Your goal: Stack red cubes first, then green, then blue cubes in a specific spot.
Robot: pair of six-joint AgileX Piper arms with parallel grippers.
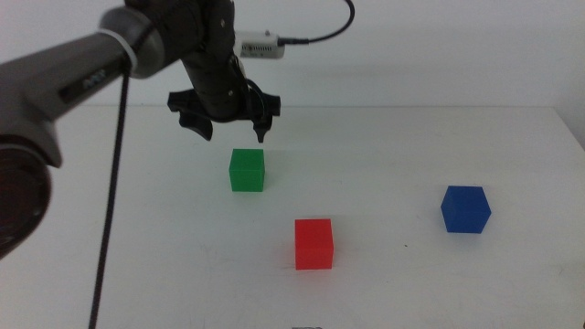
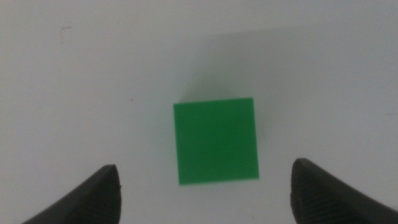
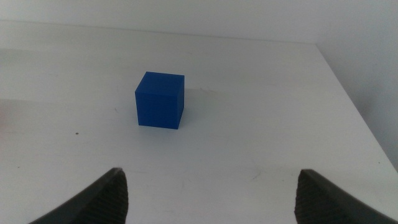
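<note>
Left claw: we see the left claw (image 1: pixel 228 123) hanging above the worktop (image 1: pixel 411 283) at the back left, its jaws spread wide and gripping nothing.
Left claw and green: in our left wrist view the green (image 2: pixel 216 140) cube lies flat on the worktop between the two jaw tips, apart from both.
Green: in our middle view it sits just at 5 o'clock from the left claw, untouched.
Red cubes: the red cubes (image 1: pixel 313 243) item is a single cube, resting on the worktop at 4 o'clock from the green one, near it but not touching.
Blue cubes: the blue cubes (image 1: pixel 465 209) item, also one cube, stands well apart at 3 o'clock from the red one.
Right claw: we find the right claw (image 3: pixel 208 196) only in our right wrist view, its jaws wide apart and empty, facing the blue cube from a distance.
Stack: we see all three cubes lying separately; none rests on another.
</note>
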